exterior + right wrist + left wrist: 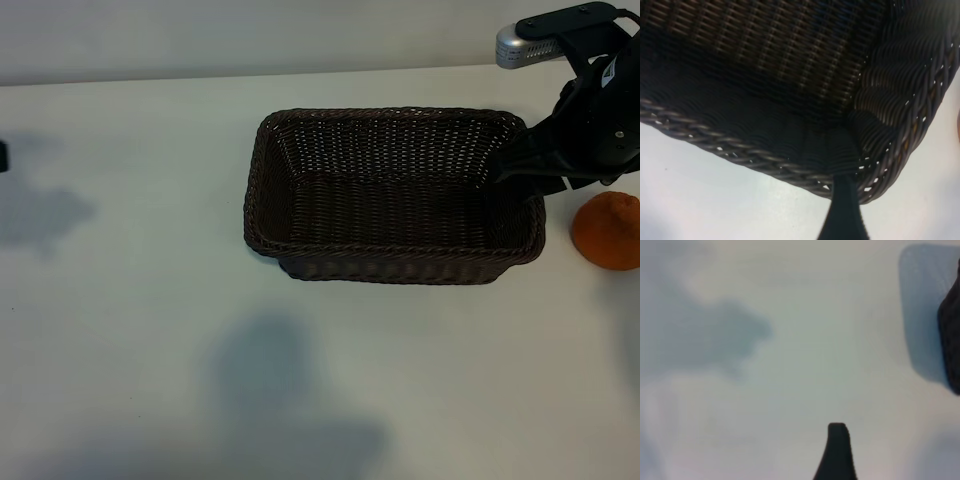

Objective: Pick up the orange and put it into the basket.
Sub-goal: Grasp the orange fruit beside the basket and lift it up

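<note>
The orange (pixel 607 231) rests on the white table, just off the right end of the basket (pixel 270 190). The basket is dark brown wicker, rectangular, with nothing inside it. My right gripper (pixel 498 172) hovers over the basket's right end, to the left of the orange and apart from it, open with nothing between its fingers. One dark finger (pixel 842 212) of that gripper shows in the right wrist view, in front of the basket's braided rim (pixel 740 152). My left gripper (pixel 3 156) moves high above the table at the far left, with one finger (pixel 837 452) over bare tabletop.
The white table (pixel 140 300) reaches well out to the left of the basket and in front of it. Soft arm shadows (pixel 290 400) lie on it. A pale wall runs along the back edge.
</note>
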Robot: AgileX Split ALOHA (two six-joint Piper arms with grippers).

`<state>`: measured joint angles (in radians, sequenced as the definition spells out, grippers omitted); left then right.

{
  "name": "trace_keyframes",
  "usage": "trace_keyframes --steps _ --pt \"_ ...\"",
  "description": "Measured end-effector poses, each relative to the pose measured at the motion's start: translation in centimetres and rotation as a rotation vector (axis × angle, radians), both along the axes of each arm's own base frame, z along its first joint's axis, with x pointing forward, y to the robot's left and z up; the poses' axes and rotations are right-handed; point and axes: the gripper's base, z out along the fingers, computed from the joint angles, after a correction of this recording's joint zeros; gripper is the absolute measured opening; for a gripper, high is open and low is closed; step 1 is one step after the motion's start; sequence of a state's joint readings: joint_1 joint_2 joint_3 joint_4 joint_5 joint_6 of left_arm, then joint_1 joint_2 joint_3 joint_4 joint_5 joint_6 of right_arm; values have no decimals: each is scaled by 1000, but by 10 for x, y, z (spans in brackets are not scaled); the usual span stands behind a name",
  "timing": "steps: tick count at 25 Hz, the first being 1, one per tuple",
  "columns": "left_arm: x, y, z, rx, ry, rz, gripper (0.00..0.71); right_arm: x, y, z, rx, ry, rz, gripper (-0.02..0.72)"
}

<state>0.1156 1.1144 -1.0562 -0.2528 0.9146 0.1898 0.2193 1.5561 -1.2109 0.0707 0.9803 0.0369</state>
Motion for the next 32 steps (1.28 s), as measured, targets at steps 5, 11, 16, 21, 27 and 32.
trace_keyframes --steps 5,11,16,21,27,32 --pt "-37 6 16 93 7 66 596 0 0 0 -1 2 1 525" --pt "-103 5 43 147 -120 144 596 0 0 0 -1 3 1 525" --pt "-144 1 49 146 -194 155 596 0 0 0 -1 5 1 525" --pt "-179 -3 51 143 -307 171 596 0 0 0 -1 5 1 525" --pt "-193 -5 12 137 -271 174 596 0 0 0 -1 5 1 525" --pt "-205 -6 -28 135 -237 174 596 0 0 0 -3 4 7 525"
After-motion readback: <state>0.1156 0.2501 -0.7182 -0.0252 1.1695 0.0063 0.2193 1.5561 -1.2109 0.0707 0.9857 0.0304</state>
